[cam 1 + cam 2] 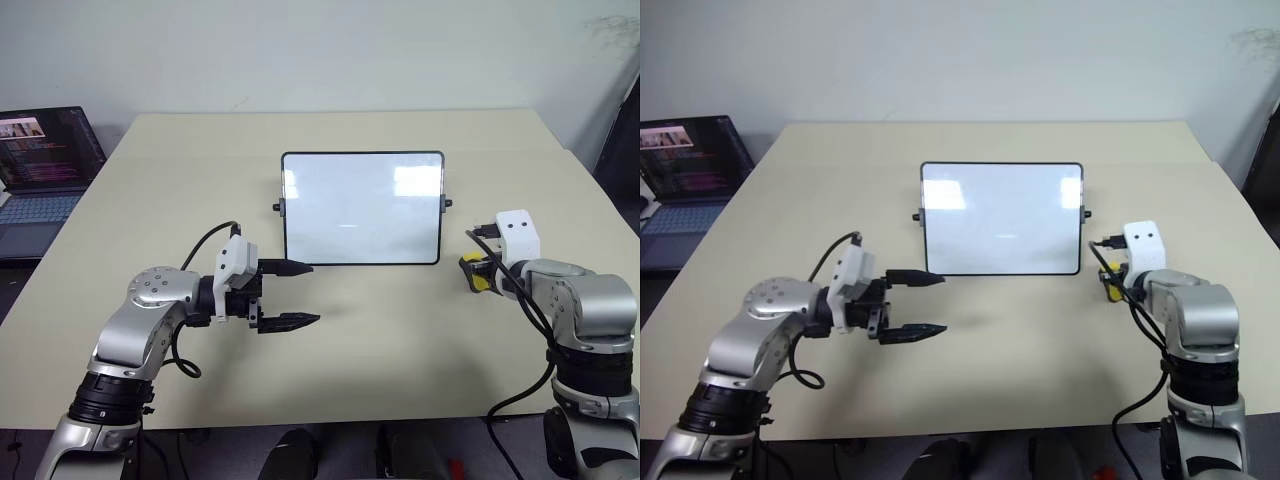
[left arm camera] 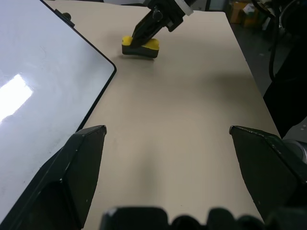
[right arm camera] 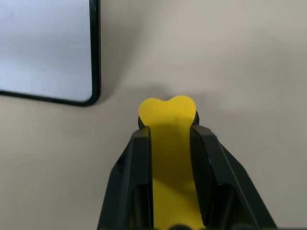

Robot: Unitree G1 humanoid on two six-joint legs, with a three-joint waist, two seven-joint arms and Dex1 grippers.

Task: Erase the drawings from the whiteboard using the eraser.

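Observation:
The whiteboard stands tilted in the middle of the table, black-framed and glossy. I make out no drawings on its face, just a faint short streak near the centre. The yellow eraser with its dark underside sits low at the table just right of the board's lower right corner. My right gripper is shut on it, and the block sticks out past the fingertips. My left gripper hangs open and holds nothing, in front of the board's lower left corner, pointing right towards the eraser.
An open laptop sits on a lower surface off the beige table's left side. Bare tabletop lies between the two grippers and in front of the board. A dark object stands past the far right edge.

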